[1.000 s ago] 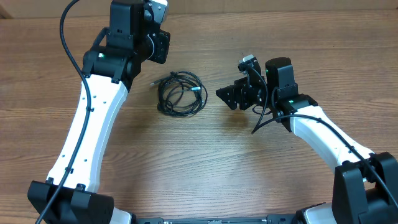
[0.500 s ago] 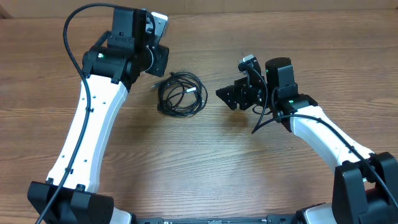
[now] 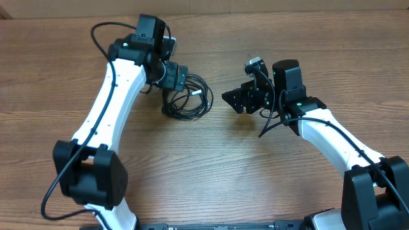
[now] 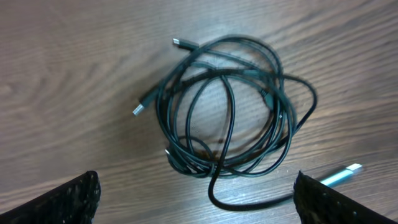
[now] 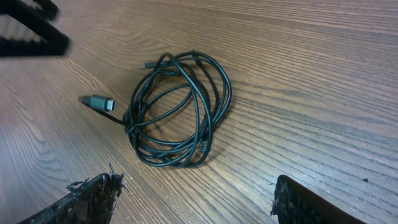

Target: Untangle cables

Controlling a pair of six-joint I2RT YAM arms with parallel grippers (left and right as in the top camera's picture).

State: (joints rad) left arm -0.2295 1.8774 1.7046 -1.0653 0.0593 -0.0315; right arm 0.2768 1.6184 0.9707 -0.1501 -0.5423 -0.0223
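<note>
Hovering over the cables [image 4: 229,118], with no strand separated so far.

On the left, holding the left gripper [image 3: 177,77] above the left side of the bundle, jaws spread wide and pinching nothing. In the middle, lying on the wooden table [image 3: 204,166] as one overlapping coil of thin black cords, with small plug ends sticking out and one silver plug [image 5: 97,102] clear of the loops. On the right, keeping the right gripper [image 3: 238,97] near the coil, not touching, jaws also apart and empty. Judged as the very start: needing first a grip on one free plug end, then drawing out each cord, one by one.
</note>
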